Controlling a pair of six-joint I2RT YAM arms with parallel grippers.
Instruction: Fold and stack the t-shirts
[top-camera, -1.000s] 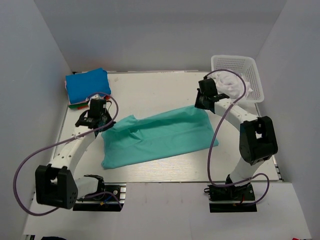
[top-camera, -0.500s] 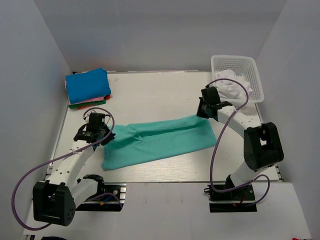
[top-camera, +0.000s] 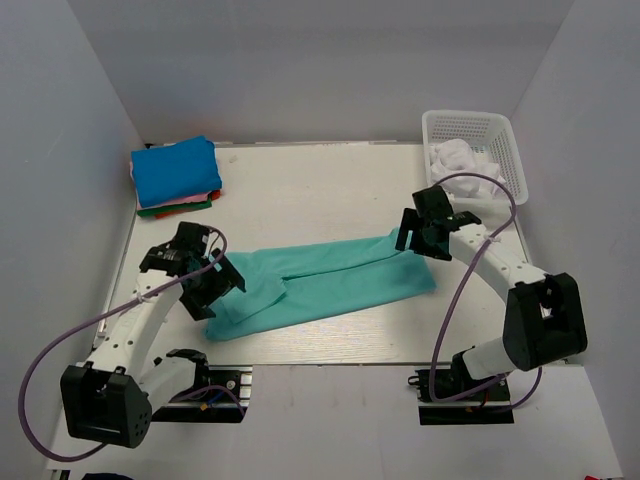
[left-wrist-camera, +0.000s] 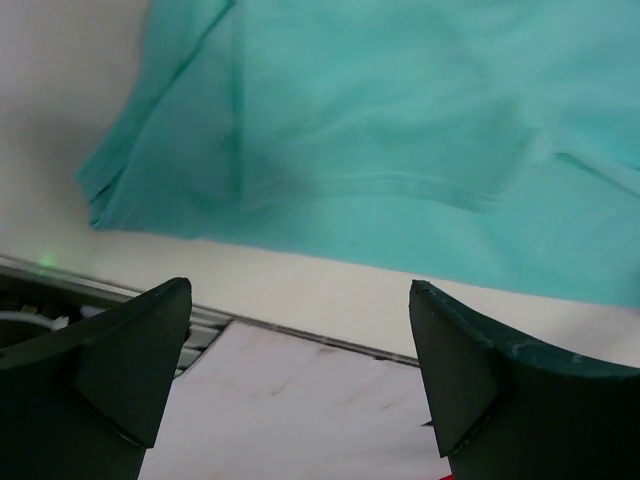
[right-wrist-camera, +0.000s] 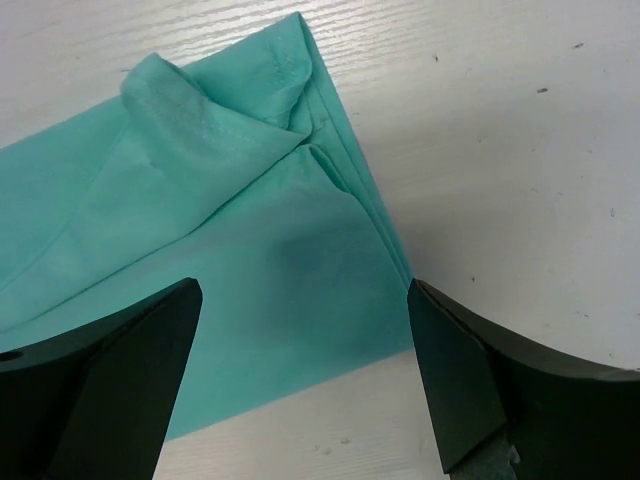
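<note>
1. Left gripper (left-wrist-camera: 298, 290): the jaws stand wide apart with nothing between them. In the wrist view its two dark fingers (left-wrist-camera: 120, 370) frame the near edge of the cloth and a strip of bare table (top-camera: 320, 190).
2. Right gripper (right-wrist-camera: 302, 290): the jaws are likewise spread and hold nothing. It is poised over the cloth's right-hand end, where a hemmed corner lies folded over on itself.
3. Teal-green t-shirt (top-camera: 320, 285): it lies flat on the table as a long, narrow folded band. The band slants from the near left, under the left gripper, to the far right, under the right gripper. Neither gripper grips it. The left gripper's fingers do not touch the fabric; whether the right gripper's fingers touch it cannot be told.
4. Stack of folded t-shirts, far-left corner of the table, well apart from the teal band:
   - a bright blue t-shirt (top-camera: 175, 170) lies on top;
   - a pink t-shirt (top-camera: 190, 203) shows as a thin edge beneath it;
   - a dark green t-shirt (top-camera: 150, 212) shows as a sliver at the bottom.
5. White lattice basket (top-camera: 470, 125), far-right corner: it contains a crumpled white t-shirt (top-camera: 458, 160).
</note>
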